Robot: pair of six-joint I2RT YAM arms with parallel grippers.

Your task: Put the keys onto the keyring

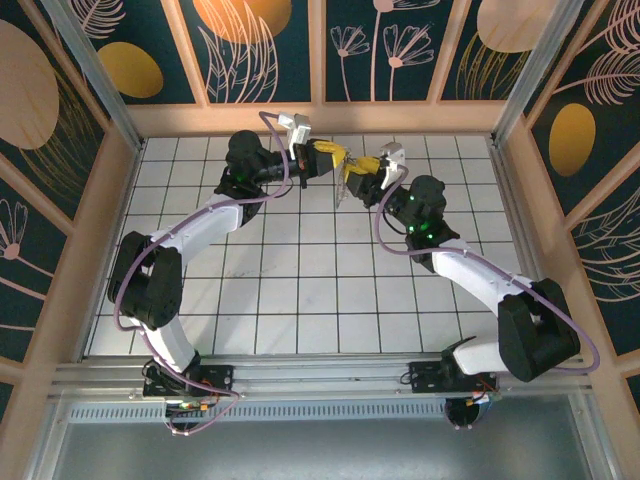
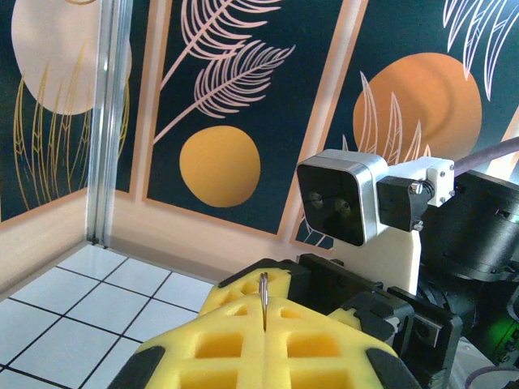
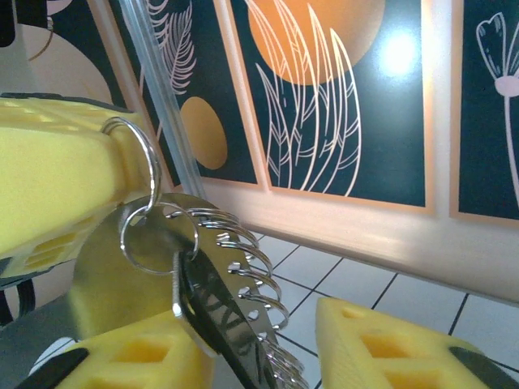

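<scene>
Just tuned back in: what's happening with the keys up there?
Both arms are raised over the far side of the table, their tools meeting tip to tip. The left tool is shut on a thin metal ring that sticks out past its tip. Below it hang a smaller ring carrying a key, and a coil-edged loop. The right tool sits just under that bundle, fingers apart, the key resting against one finger and nothing pinched.

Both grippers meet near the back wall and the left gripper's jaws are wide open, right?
No. The left gripper is shut on a thin metal ring, as the left wrist view shows; it does meet the right gripper near the back wall.
</scene>
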